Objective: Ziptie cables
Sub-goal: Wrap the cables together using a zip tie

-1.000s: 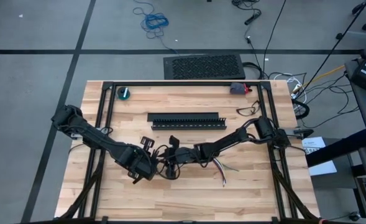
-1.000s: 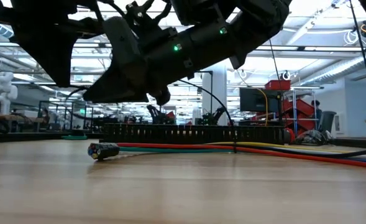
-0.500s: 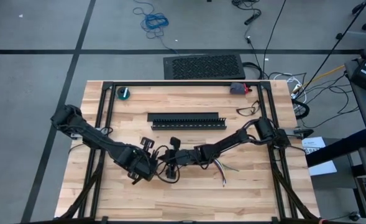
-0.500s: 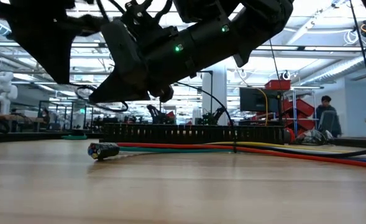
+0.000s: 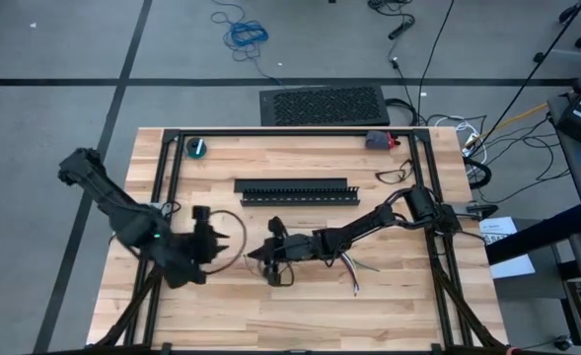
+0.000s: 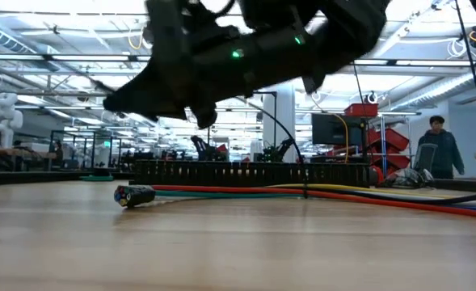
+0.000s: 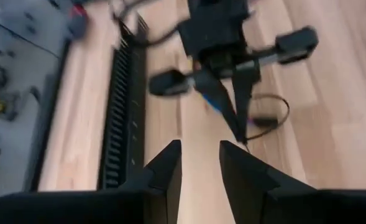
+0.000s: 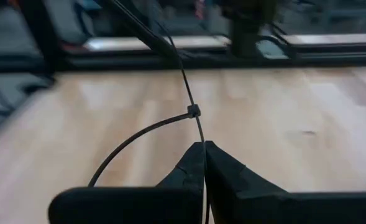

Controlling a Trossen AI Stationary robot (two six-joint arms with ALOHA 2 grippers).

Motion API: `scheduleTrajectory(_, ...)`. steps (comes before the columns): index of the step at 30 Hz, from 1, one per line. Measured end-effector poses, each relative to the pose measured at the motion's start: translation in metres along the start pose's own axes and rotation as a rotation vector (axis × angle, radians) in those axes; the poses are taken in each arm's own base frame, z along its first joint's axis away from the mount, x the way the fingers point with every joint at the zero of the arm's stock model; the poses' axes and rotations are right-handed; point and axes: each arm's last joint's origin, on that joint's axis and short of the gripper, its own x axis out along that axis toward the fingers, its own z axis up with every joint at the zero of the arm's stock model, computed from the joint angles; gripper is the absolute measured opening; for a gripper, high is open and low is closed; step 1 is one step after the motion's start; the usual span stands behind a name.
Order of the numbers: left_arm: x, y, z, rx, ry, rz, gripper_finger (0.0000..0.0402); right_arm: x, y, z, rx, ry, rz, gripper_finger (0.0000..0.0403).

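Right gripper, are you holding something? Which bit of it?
Yes. The right gripper is shut on a ziptie, pinching its thin strap just past the small locking head.

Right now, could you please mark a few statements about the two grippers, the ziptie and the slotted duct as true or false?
1. The right gripper is shut on the ziptie. True.
2. The left gripper grips the ziptie. False: its fingers stand apart with nothing between them.
3. The black slotted duct lies beyond both grippers, toward the far edge of the table. True.
4. The ziptie is a straight strip. False: it curves into a loop through its head.
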Motion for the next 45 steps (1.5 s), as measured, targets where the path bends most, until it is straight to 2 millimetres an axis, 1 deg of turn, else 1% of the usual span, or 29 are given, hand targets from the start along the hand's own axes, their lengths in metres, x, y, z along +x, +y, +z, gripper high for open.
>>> scheduleTrajectory(3,-0.013,-0.008,-0.008,-0.018,-0.115,0.015,0.0108,-0.012,-0.014,-0.009,0.091,-0.131,0.063,0.0000)
scheduleTrajectory(5,-0.016,-0.014,-0.015,-0.025,-0.174,0.035,0.0108,-0.023,-0.025,-0.014,0.159,-0.229,0.110,0.0000)
scheduleTrajectory(7,-0.012,-0.022,-0.023,-0.026,-0.218,0.055,0.0108,-0.035,-0.035,-0.019,0.212,-0.311,0.141,0.0000)
scheduleTrajectory(10,0.005,-0.034,-0.036,-0.058,-0.277,0.109,0.0108,-0.046,-0.041,-0.022,0.241,-0.379,0.161,0.0000)
scheduleTrajectory(12,0.021,-0.038,-0.045,-0.090,-0.316,0.175,0.0108,-0.046,-0.040,-0.022,0.243,-0.372,0.163,0.0000)
scheduleTrajectory(15,0.043,-0.038,-0.054,-0.153,-0.369,0.219,0.0109,-0.042,-0.034,-0.022,0.212,-0.342,0.142,0.0000)
scheduleTrajectory(19,0.055,-0.037,-0.058,-0.222,-0.485,0.185,0.0109,-0.040,-0.031,-0.018,0.180,-0.368,0.121,0.0000)
scheduleTrajectory(21,0.058,-0.034,-0.060,-0.262,-0.539,0.170,0.0109,-0.040,-0.033,-0.016,0.169,-0.375,0.114,0.0000)
scheduleTrajectory(25,0.069,-0.027,-0.065,-0.275,-0.602,0.110,0.0109,-0.038,-0.037,-0.013,0.167,-0.388,0.105,0.0000)
scheduleTrajectory(28,0.074,-0.021,-0.064,-0.264,-0.658,0.042,0.0109,-0.037,-0.039,-0.012,0.170,-0.386,0.106,0.0000)
scheduleTrajectory(31,0.079,-0.015,-0.064,-0.261,-0.647,0.070,0.0109,-0.035,-0.039,-0.010,0.176,-0.371,0.128,0.0000)
scheduleTrajectory(37,0.082,-0.009,-0.061,-0.268,-0.654,0.091,0.0106,-0.034,-0.038,-0.010,0.163,-0.371,0.121,0.0000)
scheduleTrajectory(41,0.084,-0.009,-0.063,-0.278,-0.636,0.086,0.0095,-0.035,-0.037,-0.009,0.150,-0.396,0.099,0.0000)
scheduleTrajectory(45,0.084,-0.013,-0.066,-0.284,-0.614,0.066,0.0093,-0.037,-0.033,-0.007,0.114,-0.428,0.057,0.0000)
